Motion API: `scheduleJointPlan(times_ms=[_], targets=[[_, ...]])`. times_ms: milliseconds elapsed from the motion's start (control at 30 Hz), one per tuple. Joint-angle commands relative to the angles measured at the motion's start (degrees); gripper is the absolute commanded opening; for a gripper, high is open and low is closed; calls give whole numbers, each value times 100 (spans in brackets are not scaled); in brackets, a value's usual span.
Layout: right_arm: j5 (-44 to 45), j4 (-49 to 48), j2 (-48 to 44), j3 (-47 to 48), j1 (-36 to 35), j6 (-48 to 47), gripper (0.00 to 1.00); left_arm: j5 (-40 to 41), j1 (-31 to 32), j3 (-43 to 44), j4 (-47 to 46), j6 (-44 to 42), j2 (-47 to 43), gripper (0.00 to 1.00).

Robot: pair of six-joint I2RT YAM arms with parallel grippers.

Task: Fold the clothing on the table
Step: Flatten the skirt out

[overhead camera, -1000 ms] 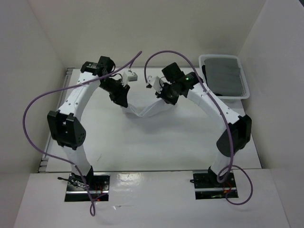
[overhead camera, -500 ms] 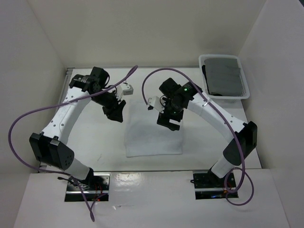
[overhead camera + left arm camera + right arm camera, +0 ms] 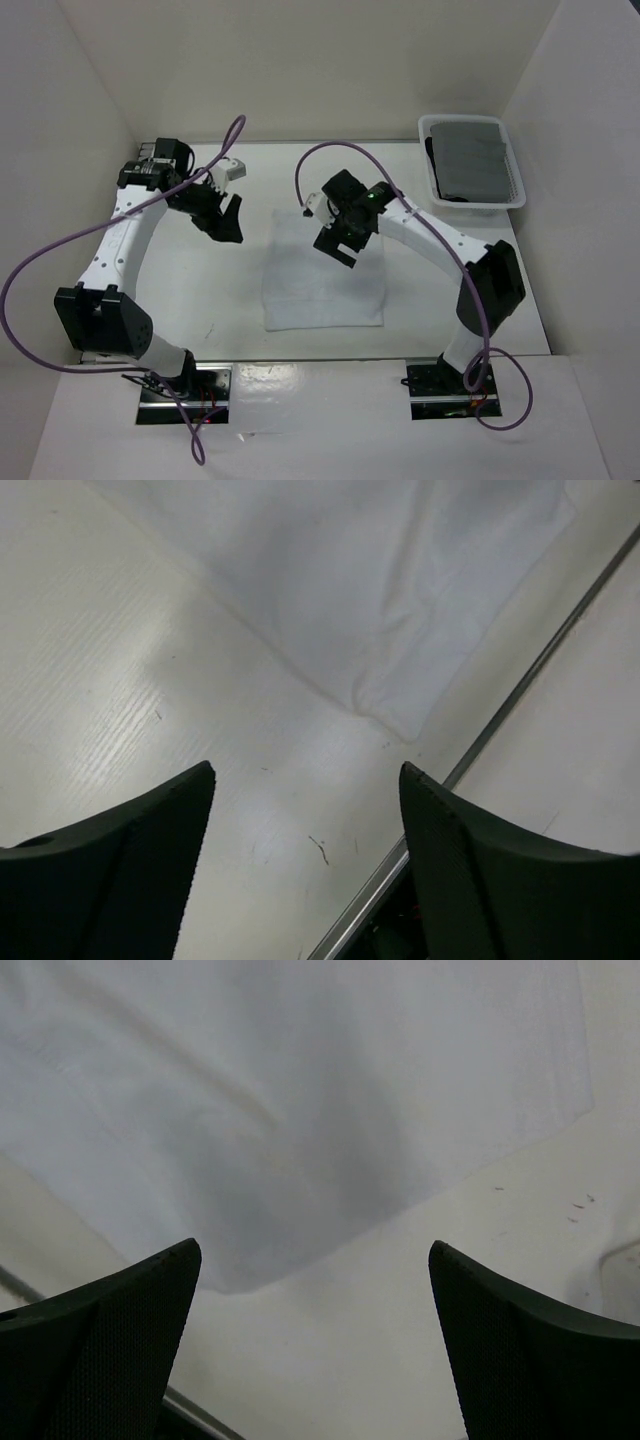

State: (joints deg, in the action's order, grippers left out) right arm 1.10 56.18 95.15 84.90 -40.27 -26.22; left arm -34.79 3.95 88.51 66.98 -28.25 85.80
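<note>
Top external: clothing (image 3: pixel 322 295) lies on table (image 3: pixel 215 290); seemingly spread out flat.

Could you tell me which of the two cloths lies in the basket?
The dark grey cloth, far right; the white clothing lies flat on the table.

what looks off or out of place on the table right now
Nothing stands out. The clothing lies flat on the table, only slightly wrinkled. The left gripper and right gripper hover open, holding nothing. The dark cloth sits inside its basket.
</note>
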Motion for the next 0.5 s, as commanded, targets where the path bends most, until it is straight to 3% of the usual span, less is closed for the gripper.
scheduleJointPlan(times_ms=[0, 167, 467], targets=[[329, -1082, 485, -123, -51, 669, 99, -108, -245, -211, -666, 687, -2, 83], [276, -1451, 1162, 184, -51, 952, 99, 375, -455, -466, -1266, 1111, -2, 99], [276, -1716, 1795, 492, -51, 1172, 99, 684, -684, -580, -1600, 1234, 165, 99]])
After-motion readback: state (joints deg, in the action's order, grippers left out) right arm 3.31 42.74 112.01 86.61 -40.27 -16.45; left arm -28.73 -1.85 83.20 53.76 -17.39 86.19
